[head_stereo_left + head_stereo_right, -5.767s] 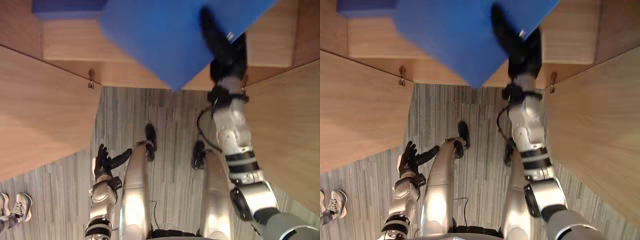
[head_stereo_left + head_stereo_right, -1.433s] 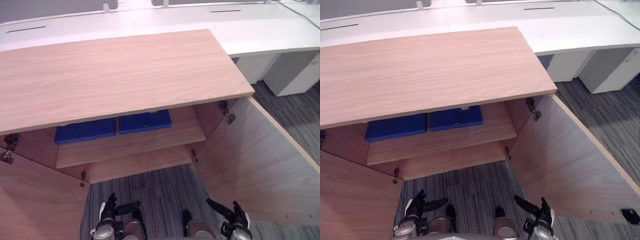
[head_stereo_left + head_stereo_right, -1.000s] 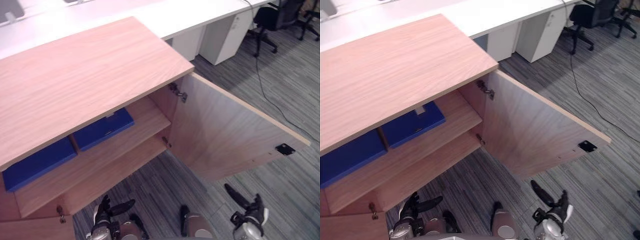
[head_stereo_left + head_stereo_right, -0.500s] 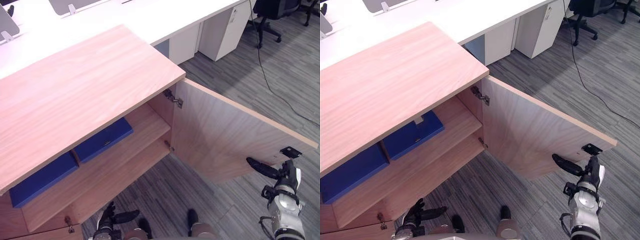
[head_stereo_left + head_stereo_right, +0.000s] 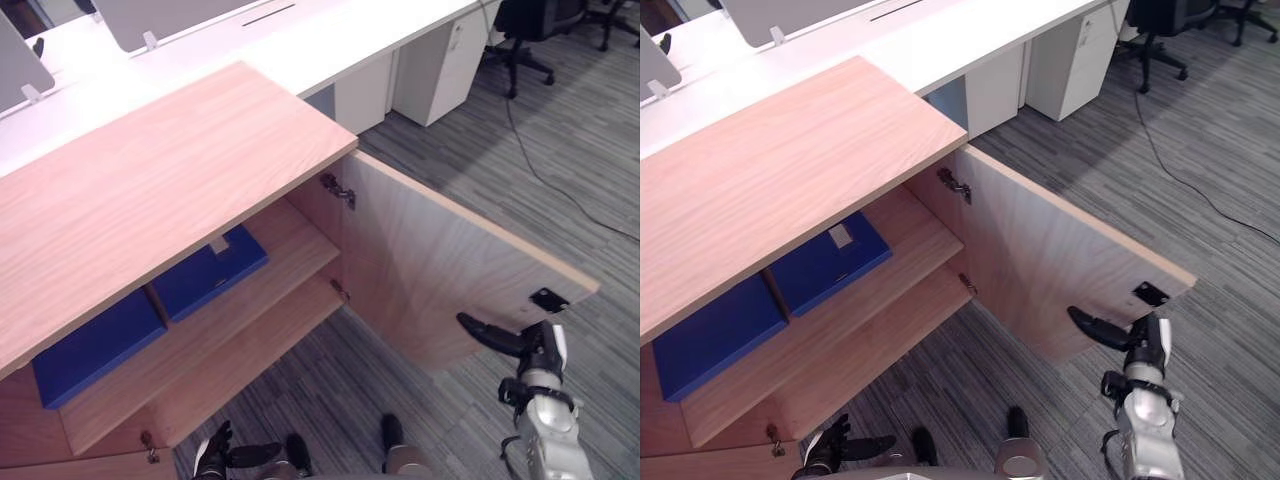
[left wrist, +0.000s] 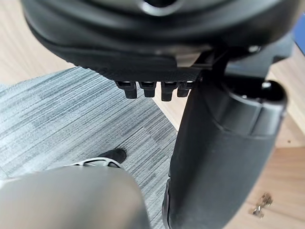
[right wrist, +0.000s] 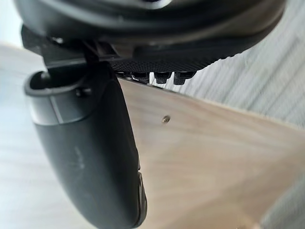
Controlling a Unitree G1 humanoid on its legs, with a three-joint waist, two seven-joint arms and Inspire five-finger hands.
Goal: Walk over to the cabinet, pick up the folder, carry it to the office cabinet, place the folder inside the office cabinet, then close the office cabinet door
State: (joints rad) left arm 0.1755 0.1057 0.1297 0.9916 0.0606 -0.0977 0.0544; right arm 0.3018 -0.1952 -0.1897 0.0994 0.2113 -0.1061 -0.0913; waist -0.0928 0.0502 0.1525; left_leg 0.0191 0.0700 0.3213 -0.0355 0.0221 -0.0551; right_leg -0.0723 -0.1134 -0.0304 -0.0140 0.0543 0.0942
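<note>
Low on my left, the left hand [image 5: 214,455] hung above the grey carpet [image 5: 600,150] in front of the office cabinet [image 5: 150,180]. Its fingers were loosely spread, its thumb pointed out to the side, and it held nothing.

Above it, the cabinet stood open under its broad wooden top. On the upper shelf [image 5: 300,243] the left blue folder [image 5: 95,345] lay flat at the far left. The right blue folder [image 5: 210,272] lay flat just beside it, with a small pale label near its back edge. Both sat fully inside the cabinet, well apart from either hand. The lower shelf [image 5: 260,350] ran beneath them.

Further right, the right door [image 5: 440,270] was swung wide open on its hinge [image 5: 338,190], with its inner face turned toward me. A small black catch plate [image 5: 548,299] sat near its outer edge.

The right hand [image 5: 532,348] was raised beside that outer edge, just below the catch plate. Its fingers [image 5: 480,328] were stretched out straight toward the door's inner face and gripped nothing. I could not tell whether the fingertips touched the wood. In the right wrist view the door panel showed close behind the thumb.

Beyond the cabinet, to the upper right, ran a white desk [image 5: 300,40] with a white pedestal [image 5: 430,60] under it and a black office chair [image 5: 525,30] at the edge of the view.
</note>
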